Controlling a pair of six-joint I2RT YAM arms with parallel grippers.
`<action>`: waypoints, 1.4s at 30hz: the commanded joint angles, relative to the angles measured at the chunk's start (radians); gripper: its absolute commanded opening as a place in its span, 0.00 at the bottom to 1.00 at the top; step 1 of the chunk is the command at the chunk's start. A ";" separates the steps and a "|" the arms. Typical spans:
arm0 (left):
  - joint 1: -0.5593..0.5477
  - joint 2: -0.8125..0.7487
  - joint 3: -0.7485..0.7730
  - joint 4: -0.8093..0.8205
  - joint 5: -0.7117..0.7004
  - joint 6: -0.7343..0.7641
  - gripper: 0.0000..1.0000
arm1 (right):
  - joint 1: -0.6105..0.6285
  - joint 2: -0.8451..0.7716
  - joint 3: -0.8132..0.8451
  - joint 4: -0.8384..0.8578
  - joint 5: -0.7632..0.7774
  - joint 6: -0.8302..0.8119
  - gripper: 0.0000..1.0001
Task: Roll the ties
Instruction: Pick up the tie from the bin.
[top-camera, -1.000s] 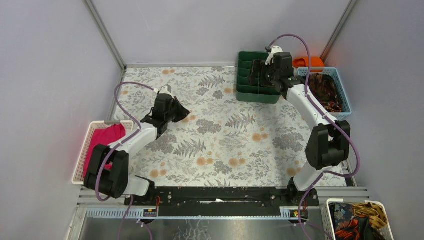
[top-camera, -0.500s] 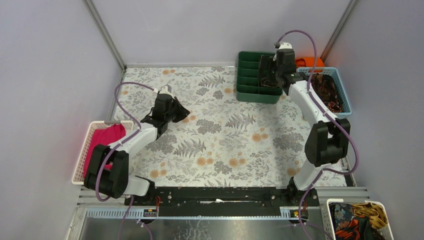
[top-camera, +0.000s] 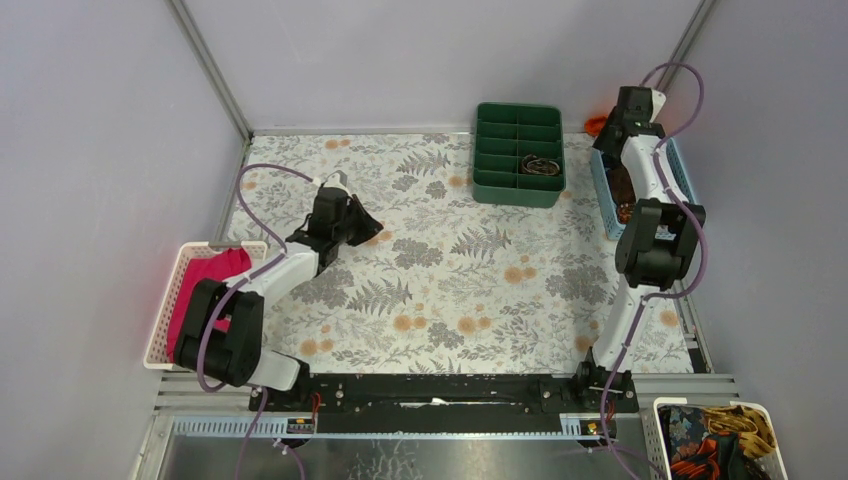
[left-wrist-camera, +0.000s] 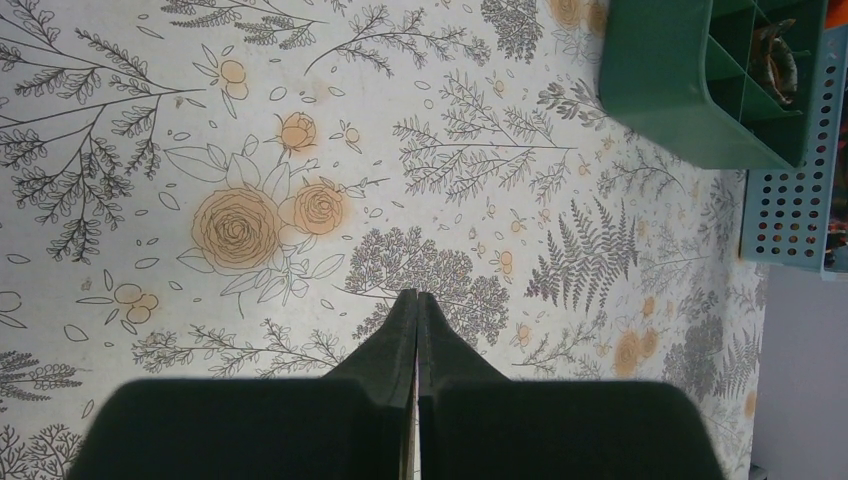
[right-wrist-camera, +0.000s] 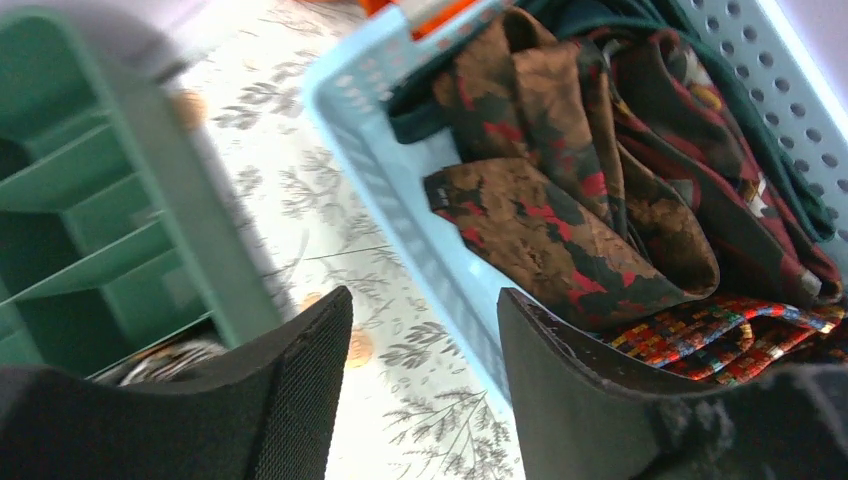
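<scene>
Several brown, red and black patterned ties (right-wrist-camera: 600, 200) lie heaped in the light blue basket (right-wrist-camera: 400, 200) at the table's far right. In the top view my right arm covers most of that basket (top-camera: 683, 170). One rolled tie (top-camera: 541, 164) sits in a right-hand compartment of the green tray (top-camera: 515, 192). It also shows in the left wrist view (left-wrist-camera: 775, 60) and, blurred, in the right wrist view (right-wrist-camera: 165, 362). My right gripper (right-wrist-camera: 422, 300) is open and empty, above the basket's left wall (top-camera: 612, 140). My left gripper (left-wrist-camera: 416, 297) is shut and empty, above the flowered cloth at the left (top-camera: 372, 232).
A white basket (top-camera: 160, 330) with a magenta cloth (top-camera: 210, 275) stands at the table's left edge. An orange cloth (top-camera: 595, 124) lies behind the blue basket. Another white basket (top-camera: 765, 412) of mixed fabrics sits off the table at the near right. Grey walls enclose the back and sides.
My right arm has swung right, from over the green tray to the blue basket, uncovering the rolled tie in the tray. My left arm has barely moved.
</scene>
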 joint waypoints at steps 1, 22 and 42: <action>0.003 0.018 0.049 0.030 -0.005 0.031 0.00 | -0.050 0.096 0.088 -0.065 0.024 0.038 0.59; 0.003 0.121 0.031 0.060 -0.001 0.079 0.00 | -0.165 0.336 0.345 -0.060 0.170 0.017 0.62; 0.009 0.199 0.066 0.039 -0.028 0.099 0.00 | -0.173 0.337 0.270 0.115 -0.040 0.010 0.00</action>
